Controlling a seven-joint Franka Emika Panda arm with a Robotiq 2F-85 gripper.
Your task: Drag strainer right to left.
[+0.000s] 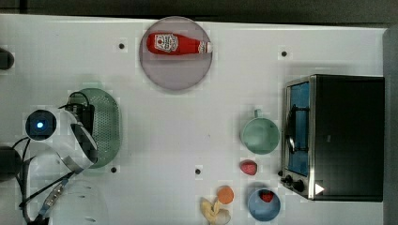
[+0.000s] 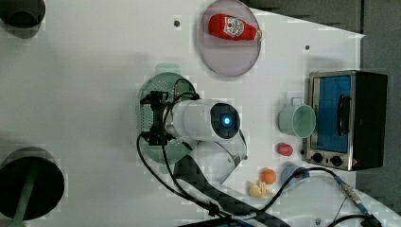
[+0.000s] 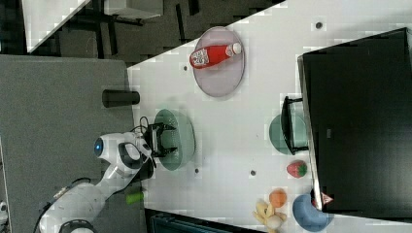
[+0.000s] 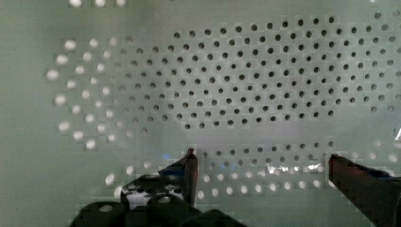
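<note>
A white table (image 1: 187, 122) seen from above, with a robot arm reaching over a pale mint-green strainer (image 1: 105, 122). The strainer is oblong, its floor dotted with small holes, and it lies at the top view's left, well apart from the other things.

The gripper (image 4: 260, 165) hangs inside the strainer's bowl, pointing down at the perforated floor. Its two dark fingers (image 4: 189, 165) stand wide apart with only the holed bottom between them (nothing is clamped). In the wrist view the fingertips sit close above the green plastic, and it cannot be told whether they touch it. In the right view the gripper (image 3: 163, 138) sits over the side of the strainer (image 3: 182, 141) nearer the arm's base.

At the far edge of the table, in the top view's upper middle, a round greyish plate (image 1: 176, 75) carries a red ketchup bottle (image 1: 176, 43) lying on its side. At the top view's right stands a toaster oven (image 1: 338, 136) with a glass door. Just beside its door is a round mint-green cup (image 1: 259, 135) with a small handle. Near the oven's lower corner lie a strawberry (image 1: 248, 167), an orange fruit (image 1: 225, 194), a pale banana-like piece (image 1: 213, 211) and a small blue bowl (image 1: 263, 208) holding something red.
</note>
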